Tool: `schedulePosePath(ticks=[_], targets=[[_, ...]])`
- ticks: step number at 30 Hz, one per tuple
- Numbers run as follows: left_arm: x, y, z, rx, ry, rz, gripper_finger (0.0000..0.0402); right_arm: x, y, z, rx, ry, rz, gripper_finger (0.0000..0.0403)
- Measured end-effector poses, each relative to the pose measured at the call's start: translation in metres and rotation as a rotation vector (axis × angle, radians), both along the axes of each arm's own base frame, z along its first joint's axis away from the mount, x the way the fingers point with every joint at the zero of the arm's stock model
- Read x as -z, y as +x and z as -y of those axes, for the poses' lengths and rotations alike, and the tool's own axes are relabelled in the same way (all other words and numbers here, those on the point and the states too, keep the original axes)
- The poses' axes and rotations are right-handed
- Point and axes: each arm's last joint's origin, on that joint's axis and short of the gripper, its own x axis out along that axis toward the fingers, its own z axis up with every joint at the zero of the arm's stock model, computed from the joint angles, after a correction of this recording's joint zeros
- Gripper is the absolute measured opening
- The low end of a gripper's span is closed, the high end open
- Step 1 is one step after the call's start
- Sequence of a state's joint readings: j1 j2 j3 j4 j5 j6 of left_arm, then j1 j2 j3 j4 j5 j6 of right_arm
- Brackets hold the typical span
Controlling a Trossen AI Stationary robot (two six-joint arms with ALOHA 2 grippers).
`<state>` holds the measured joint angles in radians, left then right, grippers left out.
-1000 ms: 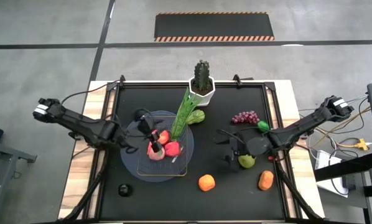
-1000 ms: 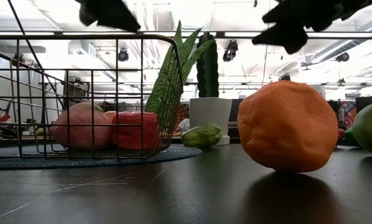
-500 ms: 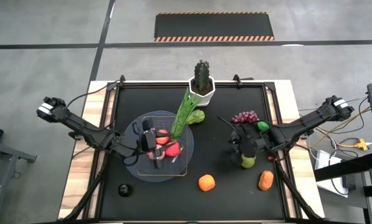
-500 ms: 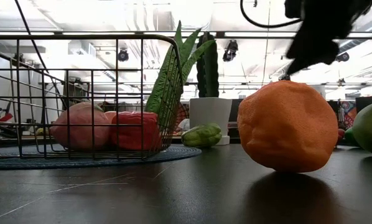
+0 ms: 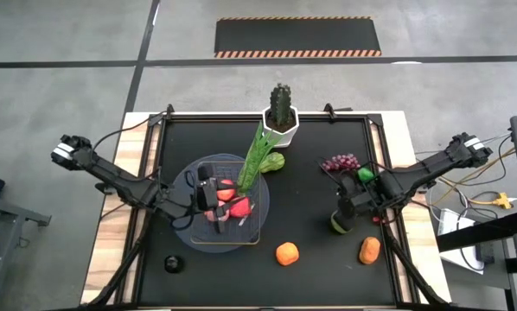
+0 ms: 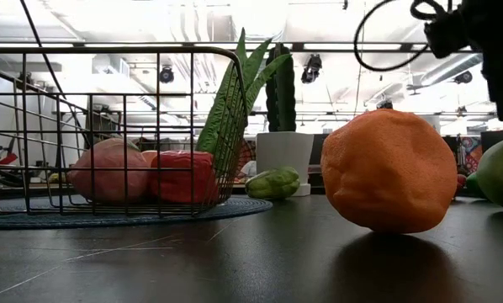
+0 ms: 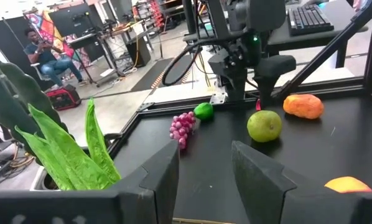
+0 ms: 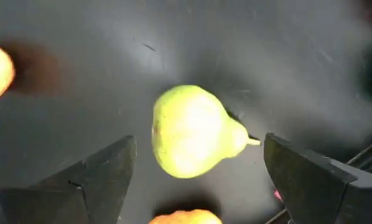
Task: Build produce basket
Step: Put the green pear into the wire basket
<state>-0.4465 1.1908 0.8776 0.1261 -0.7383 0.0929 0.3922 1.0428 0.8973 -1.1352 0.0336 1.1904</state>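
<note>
The dark wire basket [image 5: 255, 231] stands on a round grey-blue disc [image 5: 179, 226] and holds red and pink fruit [image 5: 232, 206]; a long green leafy stalk [image 5: 257, 155] leans out over its far rim. My left gripper [image 5: 208, 195] hovers over the basket, open and empty [image 7: 204, 168]. My right gripper [image 5: 346, 210] is open above a green pear [image 8: 192, 130] that lies on its side on the black mat, one finger on each side, not touching. The pear also shows in the high view [image 5: 338, 226] and the left wrist view [image 7: 264, 126].
On the mat lie an orange [image 5: 286, 253], a carrot-coloured piece [image 5: 369, 250], purple grapes [image 5: 340, 161], a small green fruit [image 5: 365, 175] and another green piece [image 5: 274, 161]. A white pot with a cactus [image 5: 280, 117] stands at the far edge. A black knob [image 5: 172, 263] sits near left.
My right gripper has moved toward the table's right edge, turning, from beside the green pear to right above it. My left gripper has shifted a little toward the near edge over the basket and then kept still.
</note>
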Motion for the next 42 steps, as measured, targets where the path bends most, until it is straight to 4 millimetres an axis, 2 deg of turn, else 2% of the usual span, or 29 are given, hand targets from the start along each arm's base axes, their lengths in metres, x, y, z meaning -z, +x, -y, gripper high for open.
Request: schedulePosePath(ticks=[7,12,18,24,30,37,42], targets=[[0.001,0.0,0.0,0.0,0.001,-0.003,0.013,0.018,-0.003,-0.003,0.007,0.057,-0.041,0.0329],[0.001,0.0,0.0,0.0,0.002,-0.004,0.013,0.025,0.002,-0.005,-0.008,0.081,0.016,0.0323],[0.001,0.0,0.0,0.0,0.003,-0.006,0.013,0.036,0.003,-0.005,-0.005,0.063,-0.032,0.0324],[0.002,0.0,0.0,0.0,0.006,-0.011,0.013,0.05,0.011,-0.009,-0.045,0.033,-0.087,0.0318],[0.003,0.0,0.0,0.0,0.007,-0.015,0.013,0.06,0.017,-0.012,-0.08,0.012,-0.122,0.029],[0.006,-0.001,0.0,0.0,0.01,-0.02,0.013,0.061,0.019,-0.012,-0.086,0.009,-0.119,0.0231],[0.006,-0.001,0.0,0.0,0.01,-0.019,0.013,0.057,0.017,-0.012,-0.105,0.016,-0.093,0.0221]])
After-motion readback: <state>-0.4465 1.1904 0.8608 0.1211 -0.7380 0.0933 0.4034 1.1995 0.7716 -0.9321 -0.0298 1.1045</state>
